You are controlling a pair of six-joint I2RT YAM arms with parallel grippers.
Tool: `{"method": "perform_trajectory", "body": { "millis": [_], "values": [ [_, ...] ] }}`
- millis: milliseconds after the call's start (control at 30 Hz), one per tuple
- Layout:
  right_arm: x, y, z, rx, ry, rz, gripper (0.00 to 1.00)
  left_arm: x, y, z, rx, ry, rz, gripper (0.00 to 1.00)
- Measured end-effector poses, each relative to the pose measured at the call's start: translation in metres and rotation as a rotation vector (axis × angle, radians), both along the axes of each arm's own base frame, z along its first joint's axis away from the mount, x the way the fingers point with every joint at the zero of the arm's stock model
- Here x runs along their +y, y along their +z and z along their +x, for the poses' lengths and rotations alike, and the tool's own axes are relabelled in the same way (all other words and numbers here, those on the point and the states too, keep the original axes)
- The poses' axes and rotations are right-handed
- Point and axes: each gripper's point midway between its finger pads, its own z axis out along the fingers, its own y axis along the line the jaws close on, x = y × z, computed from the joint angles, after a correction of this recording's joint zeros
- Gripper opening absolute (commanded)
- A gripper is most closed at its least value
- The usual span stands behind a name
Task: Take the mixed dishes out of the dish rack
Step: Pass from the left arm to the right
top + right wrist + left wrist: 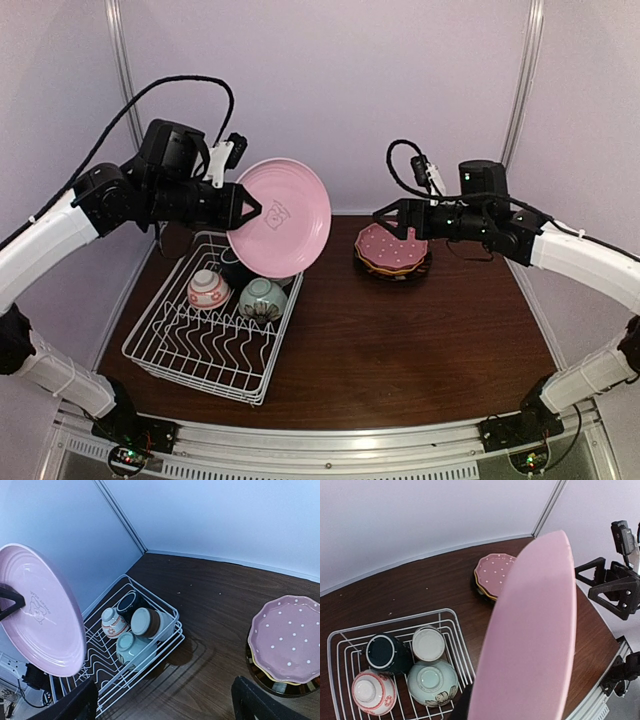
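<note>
The left gripper (pixel 250 210) is clamping narrowly on the rim of the light pink plate (pixel 285 220). It is holding the plate tilted on edge in the air, with the face toward the top camera. The plate is hanging clear of the wires, so it is already out of the dish rack (pixel 190 350) but not yet set down.

Directly beneath that gripper, four cups are sitting upside down in the far end of the rack. They are the white-red patterned cup (pixel 208 290), the pale green cup (pixel 262 298), the dark green cup (pixel 385 652) and the beige-brown cup (pixel 428 643). No plates are showing in the wavy slots, so I judge the cups to be the remaining work.

Farther out, across the bare table (pixel 400 350) from the held plate, the red-pink dotted plate (pixel 392 250) is lying on top of a stack. A yellow rim and a dark plate are showing under it. Roughly half the load therefore appears done.

The right gripper (pixel 392 222) is hovering high above the far side of that stack with its jaws spread wide and nothing between them. It is crowding the likely landing spot for the pink plate. The rack's raised far corner is lying just under the plate's lower edge.
</note>
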Motion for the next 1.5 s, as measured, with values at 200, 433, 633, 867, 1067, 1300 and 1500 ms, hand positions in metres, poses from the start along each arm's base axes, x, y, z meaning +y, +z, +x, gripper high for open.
{"method": "perform_trajectory", "body": {
  "millis": [200,433,633,867,1067,1300,1500],
  "values": [
    [0.026,0.001,-0.013,0.027,0.086,0.050,0.84,-0.026,0.004,-0.005,-0.006,-0.109,-0.100,0.00],
    [0.046,0.004,-0.022,0.044,0.156,0.100,0.71,-0.044,0.013,-0.010,-0.017,-0.185,-0.179,0.00],
    [0.050,0.008,-0.025,0.035,0.170,0.113,0.71,-0.047,0.015,-0.009,-0.010,-0.186,-0.205,0.00],
    [0.042,0.028,-0.028,-0.015,0.142,0.132,0.74,-0.024,0.007,0.015,0.017,-0.079,-0.216,0.00],
    [0.042,0.039,-0.031,-0.039,0.152,0.152,0.73,-0.025,-0.006,0.020,0.063,-0.093,-0.228,0.00],
    [0.053,0.028,-0.024,0.007,0.151,0.136,0.60,-0.042,-0.001,0.013,0.077,-0.183,-0.287,0.00],
    [0.060,0.022,-0.020,0.038,0.143,0.123,0.45,-0.052,-0.010,0.010,0.106,-0.222,-0.335,0.00]
  ]
}}
